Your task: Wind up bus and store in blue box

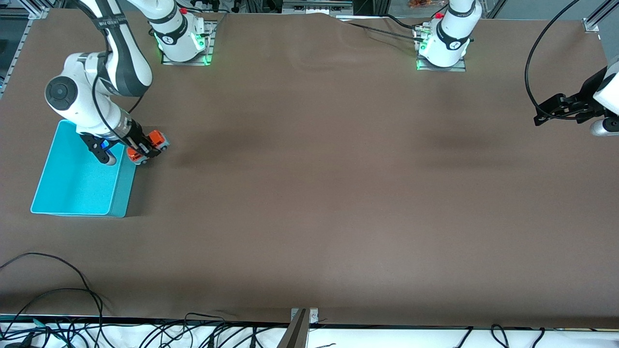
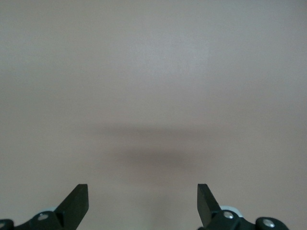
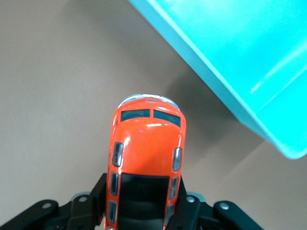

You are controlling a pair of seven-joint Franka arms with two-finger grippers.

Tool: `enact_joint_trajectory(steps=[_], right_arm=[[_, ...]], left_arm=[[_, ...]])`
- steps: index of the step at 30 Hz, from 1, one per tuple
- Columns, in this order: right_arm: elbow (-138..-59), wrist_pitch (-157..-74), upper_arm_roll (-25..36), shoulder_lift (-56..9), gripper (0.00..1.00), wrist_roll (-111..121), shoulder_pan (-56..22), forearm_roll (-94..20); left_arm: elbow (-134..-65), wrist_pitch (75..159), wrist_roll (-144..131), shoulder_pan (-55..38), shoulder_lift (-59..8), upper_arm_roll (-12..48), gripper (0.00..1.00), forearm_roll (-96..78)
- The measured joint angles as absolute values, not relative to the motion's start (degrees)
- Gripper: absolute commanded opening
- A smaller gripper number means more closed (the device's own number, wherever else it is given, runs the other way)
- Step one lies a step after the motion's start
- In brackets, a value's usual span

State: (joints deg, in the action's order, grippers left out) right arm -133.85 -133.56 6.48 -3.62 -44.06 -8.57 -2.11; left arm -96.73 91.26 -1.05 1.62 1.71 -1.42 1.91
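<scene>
Right gripper [image 1: 145,147]: clamped on the bus, one finger on each side; it hangs over the bare table just beside the box's long wall, on the side toward the left arm's end.
Bus [image 1: 149,146]: orange, held off the table in the right gripper, outside the box and close to its rim; in the right wrist view [image 3: 145,163] the roof faces the camera, dark windows and silver nose showing, fingers [image 3: 96,199] pressed to its flanks.
Box [image 1: 51,166]: turquoise, open-topped, at the right arm's end of the table; the interior that shows is bare; part of it is hidden by the right arm.
Left gripper [image 1: 556,108]: waits over the left arm's end of the table, fingers apart [image 2: 142,203], nothing between them, only brown table beneath.
</scene>
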Motion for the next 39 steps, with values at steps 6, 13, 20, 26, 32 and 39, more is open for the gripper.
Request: enact_joint_trajectory(steps=[6, 13, 20, 26, 32, 39], right_arm=[[-133.57, -130.14, 7.19, -1.79, 0.00, -28.14, -6.43, -2.11], [-133.32, -129.06, 9.14, -1.97, 0.00, -9.85, -1.92, -1.70], [-131.23, -129.03, 9.77, -4.20, 0.00, -2.76, 1.11, 5.26], [-127.78, -129.03, 9.76, -8.07, 0.00, 2.31, 3.19, 8.17], [-123.91, -129.06, 9.84, -12.80, 0.00, 10.04, 7.84, 8.74], [-119.73, -129.25, 9.84, -18.68, 0.00, 11.63, 10.41, 12.85]], left_arm=[[-96.73, 91.26, -1.05, 1.62, 1.71, -1.42, 1.00, 1.91], [-96.73, 91.26, -1.05, 1.63, 1.71, -1.42, 1.00, 1.91], [-96.73, 91.25, -1.05, 1.63, 1.71, -1.42, 1.00, 1.91], [-96.73, 91.24, -1.05, 1.63, 1.71, -1.42, 1.00, 1.91], [-96.73, 91.24, -1.05, 1.63, 1.71, -1.41, 1.00, 1.91], [-96.73, 91.24, -1.05, 1.63, 1.71, -1.41, 1.00, 1.91]])
